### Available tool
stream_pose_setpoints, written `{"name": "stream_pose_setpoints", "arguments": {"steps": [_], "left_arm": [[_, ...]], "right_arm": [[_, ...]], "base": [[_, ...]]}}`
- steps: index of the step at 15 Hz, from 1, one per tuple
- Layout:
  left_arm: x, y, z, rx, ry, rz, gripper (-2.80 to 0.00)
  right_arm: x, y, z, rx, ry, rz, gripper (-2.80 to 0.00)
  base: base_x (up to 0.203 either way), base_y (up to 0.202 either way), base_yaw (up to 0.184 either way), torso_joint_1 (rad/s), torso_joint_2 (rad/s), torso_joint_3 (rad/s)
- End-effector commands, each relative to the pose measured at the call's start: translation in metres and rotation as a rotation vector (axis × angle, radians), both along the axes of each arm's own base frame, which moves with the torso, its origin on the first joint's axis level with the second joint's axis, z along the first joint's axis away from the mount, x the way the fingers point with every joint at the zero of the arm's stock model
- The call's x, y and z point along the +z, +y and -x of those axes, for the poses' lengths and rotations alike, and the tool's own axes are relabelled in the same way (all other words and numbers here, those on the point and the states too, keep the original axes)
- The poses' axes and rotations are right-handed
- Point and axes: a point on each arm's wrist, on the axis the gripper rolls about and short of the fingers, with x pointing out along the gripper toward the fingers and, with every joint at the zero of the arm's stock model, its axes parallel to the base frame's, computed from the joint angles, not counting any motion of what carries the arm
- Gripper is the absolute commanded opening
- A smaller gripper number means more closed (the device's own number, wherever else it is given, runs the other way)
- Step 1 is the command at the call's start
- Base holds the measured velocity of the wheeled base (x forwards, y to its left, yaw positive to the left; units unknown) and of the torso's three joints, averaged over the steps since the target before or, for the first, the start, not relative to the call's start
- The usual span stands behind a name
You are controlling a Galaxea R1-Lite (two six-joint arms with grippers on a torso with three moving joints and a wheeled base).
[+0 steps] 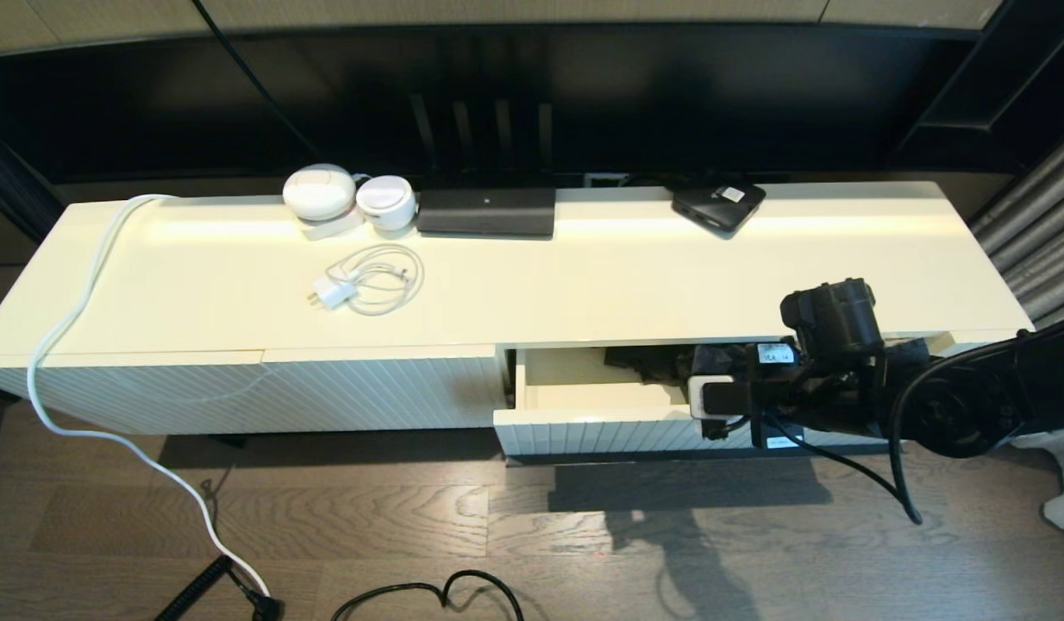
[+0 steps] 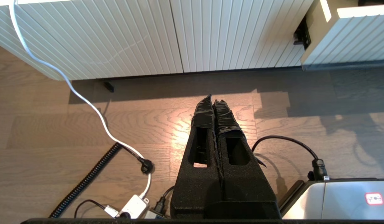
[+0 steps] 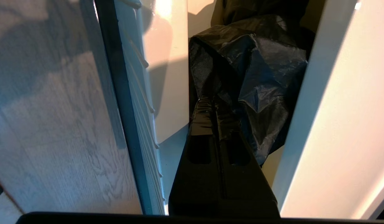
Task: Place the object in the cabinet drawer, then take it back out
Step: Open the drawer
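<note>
The cream drawer with the fluted front stands pulled out at the cabinet's right half. Inside it lies the black folding umbrella, its bunched fabric filling the space between drawer front and cabinet edge. My right gripper reaches along the inside of the drawer. Its fingers are pressed together, with the tips buried in a fold of the umbrella's fabric. In the head view the right wrist covers that spot. My left gripper hangs shut and empty over the wooden floor, left of the drawer.
On the cabinet top lie two white round devices, a coiled white charger, a black router and a flat black box with a white label. A white cable and a power strip lie on the floor.
</note>
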Motion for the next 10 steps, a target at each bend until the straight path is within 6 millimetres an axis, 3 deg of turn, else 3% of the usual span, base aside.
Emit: {"name": "stream_pose_setpoints", "arguments": {"steps": [1, 10], "left_arm": [[0.0, 0.0, 0.0, 0.0, -0.001, -0.001, -2.8], [0.0, 0.0, 0.0, 0.0, -0.001, -0.001, -2.8]], "right_arm": [[-0.003, 0.0, 0.004, 0.008, 0.01, 0.014, -2.8], [-0.003, 0.002, 0.033, 0.042, 0.119, 0.052, -2.8]], "base": [[0.0, 0.0, 0.0, 0.0, 0.0, 0.0], [0.0, 0.0, 0.0, 0.0, 0.0, 0.0]]}}
